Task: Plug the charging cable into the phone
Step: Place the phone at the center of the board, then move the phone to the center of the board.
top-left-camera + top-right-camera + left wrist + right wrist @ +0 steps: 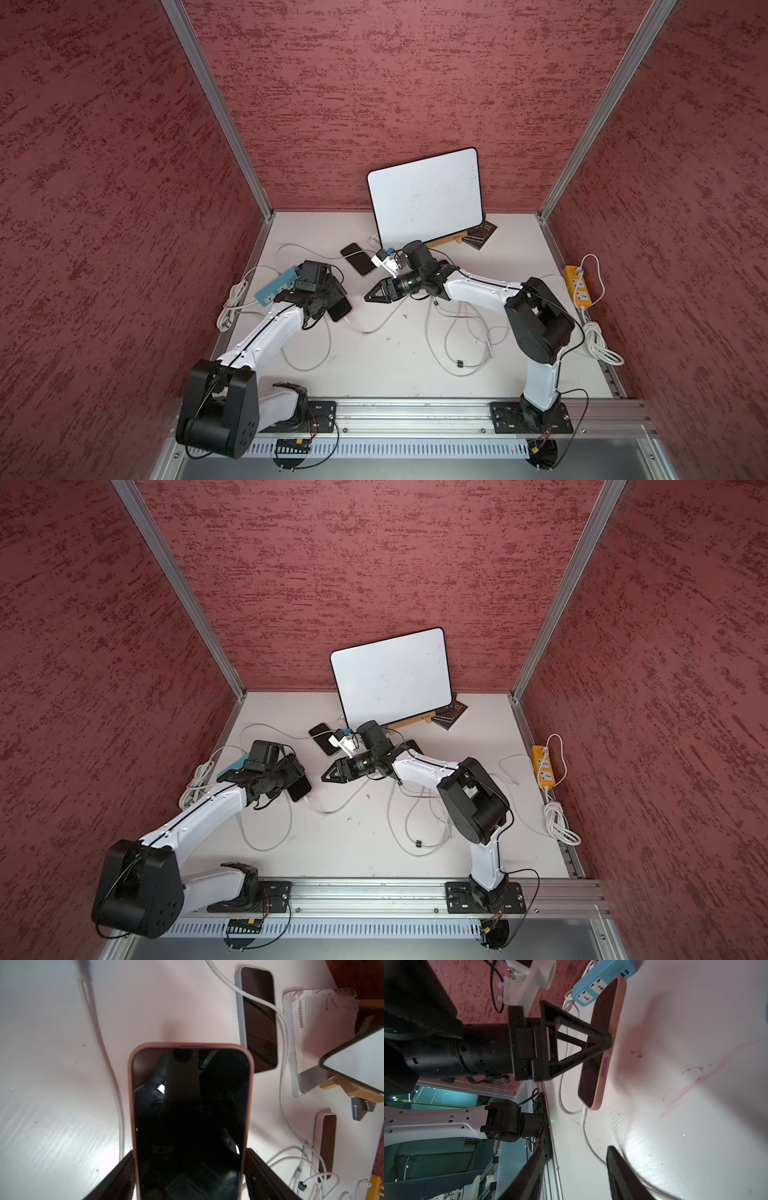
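Grips the pink-cased phone [190,1105] by its edges in the left pincer [189,1153], down at the worktop [695,1105]. Keeps the right pincer [577,1148] spread beside the charging cable [586,1126] reaching the phone's end. Risks snagging it and tugging the plug loose.

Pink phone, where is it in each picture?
In a top view: pink-cased phone left of middle, under the left arm's tip.
In a top view: same spot, left of middle.
Left wrist: fills the middle, dark screen facing the camera.
Right wrist: edge-on, beside the blue power strip.
Shared landmark: the left gripper clamped on its sides.
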Robot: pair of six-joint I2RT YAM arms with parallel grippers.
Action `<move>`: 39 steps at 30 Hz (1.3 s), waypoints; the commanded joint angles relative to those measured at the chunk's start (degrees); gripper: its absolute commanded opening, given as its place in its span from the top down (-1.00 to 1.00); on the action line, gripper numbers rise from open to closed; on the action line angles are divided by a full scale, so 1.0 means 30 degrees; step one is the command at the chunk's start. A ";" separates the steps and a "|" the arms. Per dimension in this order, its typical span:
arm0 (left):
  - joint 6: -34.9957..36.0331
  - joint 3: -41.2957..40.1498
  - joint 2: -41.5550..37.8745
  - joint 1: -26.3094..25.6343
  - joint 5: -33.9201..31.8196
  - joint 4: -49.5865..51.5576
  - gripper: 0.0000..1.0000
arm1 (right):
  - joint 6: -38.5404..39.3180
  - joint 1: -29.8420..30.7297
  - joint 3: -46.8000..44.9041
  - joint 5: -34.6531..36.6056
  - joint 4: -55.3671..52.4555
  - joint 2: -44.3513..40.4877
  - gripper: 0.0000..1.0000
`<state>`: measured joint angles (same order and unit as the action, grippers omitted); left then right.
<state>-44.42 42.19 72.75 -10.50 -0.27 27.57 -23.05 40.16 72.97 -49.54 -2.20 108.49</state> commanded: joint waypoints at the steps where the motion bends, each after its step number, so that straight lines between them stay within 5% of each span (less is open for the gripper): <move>1: -0.0411 0.0908 0.1016 0.0182 -0.0727 0.1120 0.73 | 0.1073 -0.0483 -0.0722 0.1345 -0.1021 -0.0917 -0.04; 5: -0.0280 0.1285 0.1988 0.0191 -0.0991 0.1554 0.42 | 0.1087 -0.0736 -0.1411 0.1426 -0.0861 -0.1258 -0.04; 9: -0.0279 0.1681 0.2154 0.0105 -0.1870 0.2515 -0.93 | 0.1062 -0.0875 -0.1630 0.1495 -0.0707 -0.1476 -0.08; 10: -0.0280 0.1904 0.2122 0.0103 -0.2285 0.2944 -0.99 | 0.1076 -0.0903 -0.1707 0.1573 -0.0704 -0.1588 -0.14; 16: -0.0298 0.3433 0.2120 0.0213 -0.4397 0.5359 -1.00 | 0.1446 -0.1053 -0.2027 0.2887 -0.1074 -0.2329 -0.28; 21: -0.0697 0.5531 0.2925 -0.0287 -0.3965 0.5330 -1.00 | 0.1460 -0.1170 -0.2360 0.4732 -0.1733 -0.3328 -0.29; 29: -0.1385 1.2442 0.9761 -0.1859 -0.3399 0.6885 -1.00 | 0.2191 -0.1200 -0.3104 0.6968 -0.3452 -0.5380 -0.35; 39: -0.1285 1.7396 1.4976 -0.2251 -0.2369 0.7146 -1.00 | 0.2493 -0.1200 -0.4246 0.6866 -0.3283 -0.6130 -0.35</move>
<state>-48.18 90.59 115.48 -16.60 -7.92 47.00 -16.64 36.91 60.97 -30.13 -11.73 91.46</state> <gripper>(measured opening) 0.998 0.676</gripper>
